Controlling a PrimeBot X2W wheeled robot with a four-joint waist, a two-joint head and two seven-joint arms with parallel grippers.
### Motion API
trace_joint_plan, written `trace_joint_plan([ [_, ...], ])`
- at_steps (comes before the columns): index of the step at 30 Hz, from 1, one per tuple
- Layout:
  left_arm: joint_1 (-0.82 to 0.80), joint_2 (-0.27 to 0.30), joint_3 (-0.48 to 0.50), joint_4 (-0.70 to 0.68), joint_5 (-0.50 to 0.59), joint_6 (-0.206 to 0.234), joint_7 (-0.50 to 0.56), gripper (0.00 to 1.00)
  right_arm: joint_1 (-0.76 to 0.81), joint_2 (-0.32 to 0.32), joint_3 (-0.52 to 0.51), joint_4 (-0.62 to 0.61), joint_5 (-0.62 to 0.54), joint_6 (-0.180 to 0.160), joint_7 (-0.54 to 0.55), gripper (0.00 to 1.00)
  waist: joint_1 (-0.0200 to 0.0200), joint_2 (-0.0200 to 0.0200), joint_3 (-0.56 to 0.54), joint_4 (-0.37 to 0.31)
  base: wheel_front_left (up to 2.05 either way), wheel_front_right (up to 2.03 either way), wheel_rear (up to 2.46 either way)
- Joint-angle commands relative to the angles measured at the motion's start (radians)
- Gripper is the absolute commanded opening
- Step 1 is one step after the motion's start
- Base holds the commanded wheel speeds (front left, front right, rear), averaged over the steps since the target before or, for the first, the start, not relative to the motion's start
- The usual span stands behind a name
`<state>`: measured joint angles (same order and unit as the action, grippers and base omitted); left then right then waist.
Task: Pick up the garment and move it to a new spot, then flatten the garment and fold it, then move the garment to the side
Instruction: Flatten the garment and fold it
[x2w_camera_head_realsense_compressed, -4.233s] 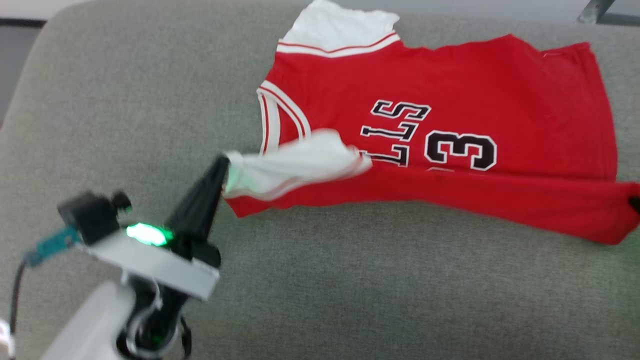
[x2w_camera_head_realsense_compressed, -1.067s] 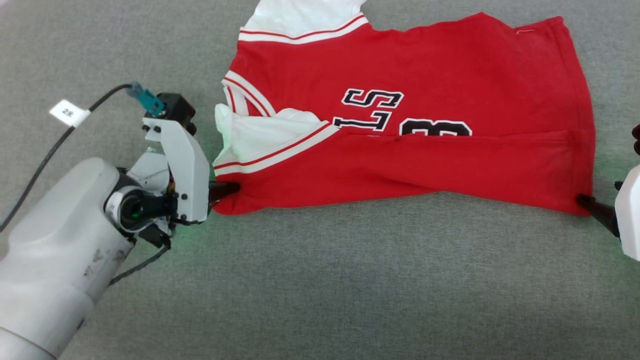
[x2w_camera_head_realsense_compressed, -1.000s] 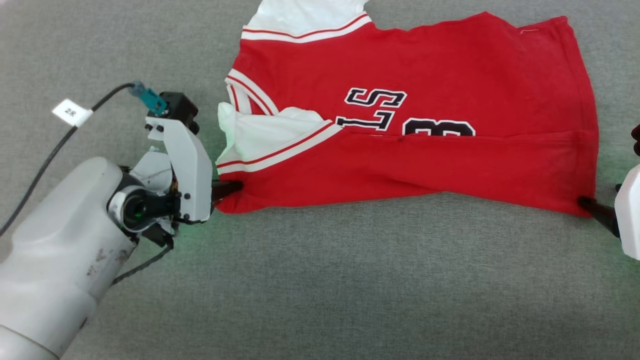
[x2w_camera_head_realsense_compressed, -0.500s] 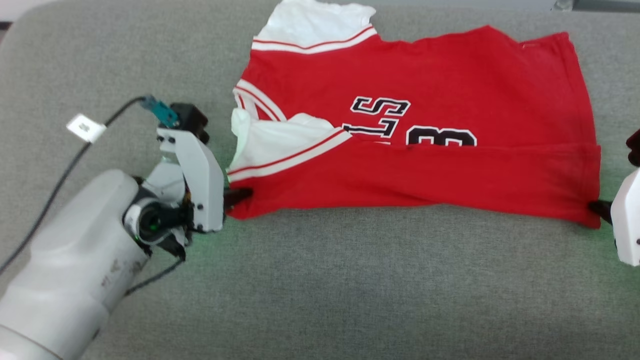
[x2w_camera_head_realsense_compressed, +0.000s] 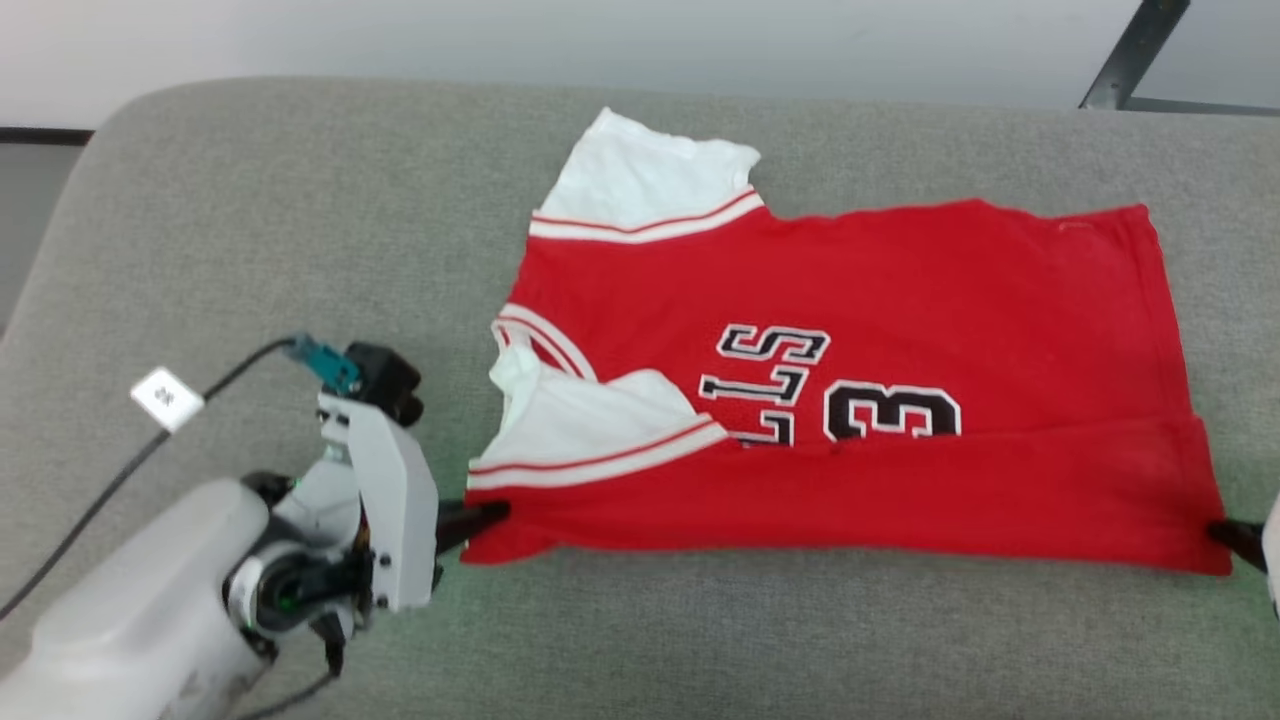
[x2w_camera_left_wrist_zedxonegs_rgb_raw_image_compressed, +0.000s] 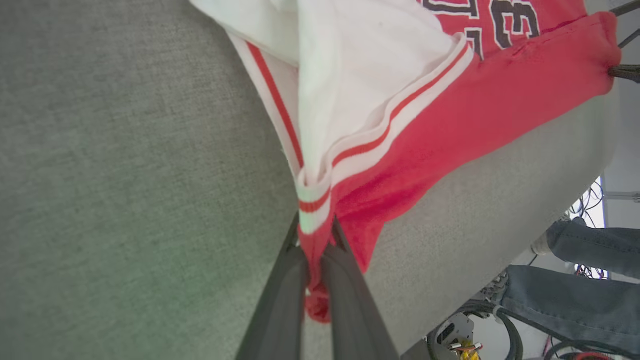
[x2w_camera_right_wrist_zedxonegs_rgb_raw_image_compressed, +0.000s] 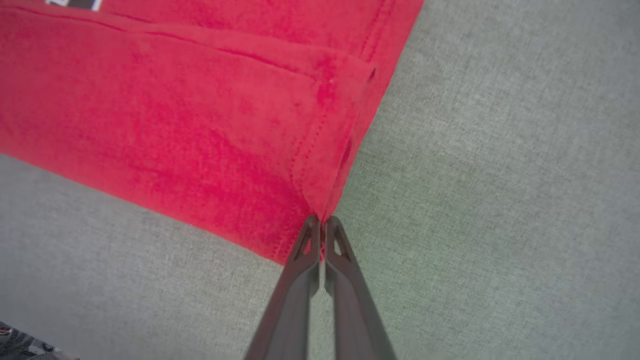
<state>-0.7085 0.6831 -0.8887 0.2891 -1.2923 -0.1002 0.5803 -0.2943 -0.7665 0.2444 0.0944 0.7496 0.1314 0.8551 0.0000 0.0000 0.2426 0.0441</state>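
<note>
**Item:** garment, a red jersey, lying sideways on the grey cushion with its neck to the robot's left and hem to its right. The near long edge is doubled over the lower print.

**Left pincer**: clenched on the near neck-side corner, red cloth bunched between its fingers.

**Right pincer**: clenched on the near hem corner.

**Change:** four seconds ago the left pincer carried the white sleeve. That sleeve now lies on the front (the view's upward shift is the camera's).

**Judgement:** first lengthwise fold in hand.

**Room:** bare cushion runs broad to the left. The far sleeve is near the back edge. The front edge is close behind the fold, with a person's legs beyond.
</note>
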Motion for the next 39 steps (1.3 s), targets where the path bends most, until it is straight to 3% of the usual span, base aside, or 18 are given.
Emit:
trace_joint_plan([
  [1, 0.027, 0.014, 0.002, -0.022, 0.0, 0.011, -0.007, 0.0, 0.031, -0.005, -0.017, -0.008, 0.015, -0.002, -0.001, 0.0, 0.0, 0.0, -0.005, 0.007, 0.0, 0.0, 0.0],
  [9, 0.146, 0.08, 0.009, -0.208, 0.011, 0.091, -0.077, 0.0, 0.21, 0.017, -0.127, -0.133, -0.011, -0.002, 0.005, 0.0, 0.0, 0.0, -0.024, 0.017, 0.0, 0.0, 0.0],
  [10, 0.155, 0.086, 0.014, -0.224, 0.009, 0.099, -0.087, 0.0, 0.221, 0.022, -0.141, -0.15, -0.019, -0.002, 0.002, 0.1, 0.0, 0.0, -0.027, 0.018, 0.0, 0.0, 0.0],
  [11, 0.164, 0.089, 0.018, -0.235, 0.01, 0.108, -0.099, 0.0, 0.226, 0.03, -0.157, -0.163, -0.031, -0.002, -0.009, 0.43, 0.0, 0.0, -0.031, 0.018, 0.0, 0.0, 0.0],
  [12, 0.172, 0.091, 0.024, -0.246, 0.012, 0.115, -0.114, 0.2, 0.234, 0.042, -0.177, -0.175, -0.042, -0.001, -0.021, 0.91, 0.0, 0.0, -0.034, 0.02, 0.0, 0.0, 0.0],
  [13, 0.182, 0.091, 0.035, -0.256, 0.014, 0.124, -0.14, 0.44, 0.241, 0.057, -0.197, -0.181, -0.055, -0.001, -0.038, 1.0, 0.0, 0.0, -0.038, 0.021, 0.0, 0.0, 0.0],
  [14, 0.193, 0.089, 0.05, -0.262, 0.008, 0.137, -0.169, 0.58, 0.245, 0.072, -0.214, -0.191, -0.068, -0.001, -0.056, 1.0, 0.0, 0.0, -0.041, 0.022, 0.0, 0.0, 0.0],
  [15, 0.209, 0.085, 0.068, -0.268, -0.001, 0.148, -0.205, 1.0, 0.244, 0.088, -0.233, -0.202, -0.081, -0.001, -0.081, 1.0, 0.0, 0.0, -0.045, 0.022, 0.0, 0.0, 0.0],
  [21, 0.344, 0.075, 0.173, -0.324, 0.018, 0.217, -0.487, 1.0, 0.238, 0.203, -0.353, -0.223, -0.189, -0.001, -0.272, 1.0, 0.0, 0.0, -0.055, 0.038, 0.0, 0.0, 0.0],
  [26, 0.443, 0.014, 0.283, -0.331, 0.035, 0.27, -0.767, 1.0, 0.209, 0.309, -0.445, -0.208, -0.268, -0.001, -0.44, 1.0, 0.0, 0.0, -0.048, 0.066, 0.0, 0.0, 0.0],
  [32, 0.419, -0.007, 0.323, -0.298, 0.147, 0.262, -0.835, 1.0, 0.126, 0.424, -0.443, -0.169, -0.351, -0.001, -0.559, 1.0, 0.0, 0.0, -0.023, 0.053, 0.0, 0.0, 0.0],
  [38, 0.278, 0.01, 0.34, -0.242, 0.227, 0.242, -0.83, 1.0, 0.059, 0.476, -0.388, -0.143, -0.378, -0.001, -0.612, 1.0, 0.0, 0.0, 0.01, 0.0, 0.0, 0.0, 0.0],
  [39, 0.196, 0.012, 0.342, -0.213, 0.251, 0.224, -0.815, 1.0, 0.043, 0.492, -0.368, -0.132, -0.381, -0.001, -0.63, 1.0, 0.0, 0.0, 0.025, -0.028, 0.0, 0.0, 0.0],
])
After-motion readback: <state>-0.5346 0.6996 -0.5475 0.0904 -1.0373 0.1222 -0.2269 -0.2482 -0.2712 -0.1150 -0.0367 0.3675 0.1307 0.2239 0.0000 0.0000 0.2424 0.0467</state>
